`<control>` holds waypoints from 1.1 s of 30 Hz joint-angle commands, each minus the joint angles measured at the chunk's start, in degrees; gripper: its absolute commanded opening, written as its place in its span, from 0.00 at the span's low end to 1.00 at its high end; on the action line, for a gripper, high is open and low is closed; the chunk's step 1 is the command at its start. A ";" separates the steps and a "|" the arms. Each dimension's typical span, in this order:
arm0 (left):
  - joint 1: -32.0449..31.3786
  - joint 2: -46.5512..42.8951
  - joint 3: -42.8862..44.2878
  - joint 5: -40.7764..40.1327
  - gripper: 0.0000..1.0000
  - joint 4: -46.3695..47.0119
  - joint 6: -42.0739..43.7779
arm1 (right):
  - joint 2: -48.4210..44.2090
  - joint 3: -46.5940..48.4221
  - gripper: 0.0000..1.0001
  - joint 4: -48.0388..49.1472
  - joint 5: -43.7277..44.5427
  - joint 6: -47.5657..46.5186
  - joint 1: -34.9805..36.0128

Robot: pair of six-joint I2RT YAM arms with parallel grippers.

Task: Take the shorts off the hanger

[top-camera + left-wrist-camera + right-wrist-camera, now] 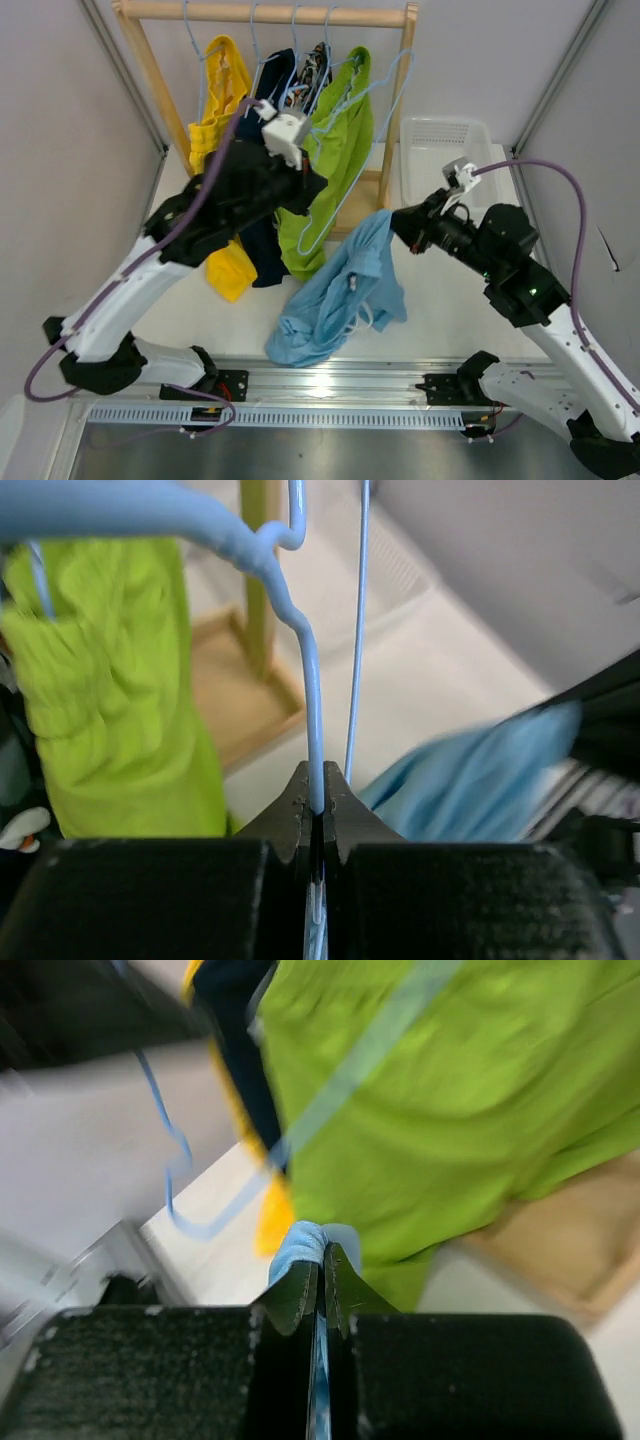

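Light blue shorts (340, 290) of soft fabric, with a white drawstring, hang from the right arm's fingers (398, 222), which are clenched on a fold at the upper edge; in the right wrist view that fold (305, 1238) bulges just above the pressed-together fingers (300, 1290); from there the light blue shorts drape down and to the left, the lower part bunched on the white desk (450, 310) near its front rail; the left arm's fingers (312, 185) are clenched on a pale blue wire hanger (345, 200), which is tilted, its upper end near the right post of a wooden clothes rack (270, 12); the left wrist view shows the wire (310, 680) running straight down into the closed fingers (303, 798), with the blue cloth (480, 780) blurred to the right; whether the hanger touches the cloth I cannot tell; on the rack, on similar hangers, hang yellow fabric shorts (220, 110), navy fabric shorts (268, 250), orange, black and white patterned shorts (315, 65) and lime green fabric shorts (335, 150); a white plastic basket (445, 150) stands on the desk to the right of the rack.
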 commanded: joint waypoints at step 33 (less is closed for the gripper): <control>3.82 13.12 -0.83 -14.13 0.00 -14.30 -4.77 | 63.46 42.05 0.44 18.37 -9.89 12.27 -42.58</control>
